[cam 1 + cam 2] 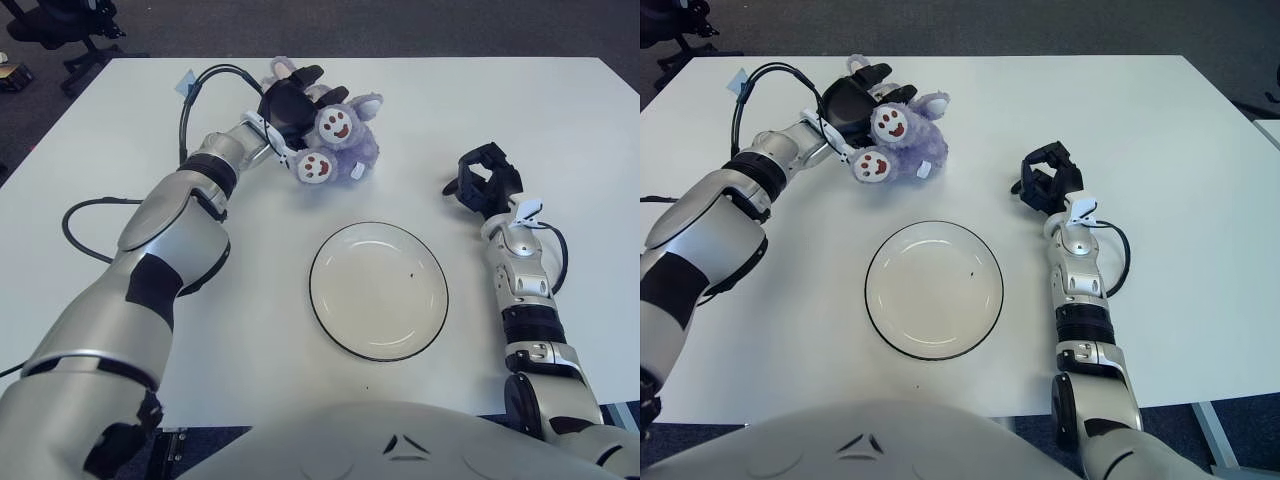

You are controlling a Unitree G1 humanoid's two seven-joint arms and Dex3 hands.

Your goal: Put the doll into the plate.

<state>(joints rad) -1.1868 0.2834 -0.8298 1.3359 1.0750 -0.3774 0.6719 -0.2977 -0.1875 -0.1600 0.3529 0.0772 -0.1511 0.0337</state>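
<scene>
Purple doll (343, 140) on the white surface (209, 310) beyond the plate (379, 290), left robot hand (288, 98) touching its left side with fingers spread, right robot hand (484, 178) curled, holding nothing, right of the plate

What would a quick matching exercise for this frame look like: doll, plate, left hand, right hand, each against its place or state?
Column 1:
1. doll
2. plate
3. left hand
4. right hand

Column 2:
a. idle, right of the plate
b. holds nothing, near table centre
c. purple, at the table's far side
d. against the doll's left side, fingers over it

Pairs: 1-c, 2-b, 3-d, 4-a
</scene>
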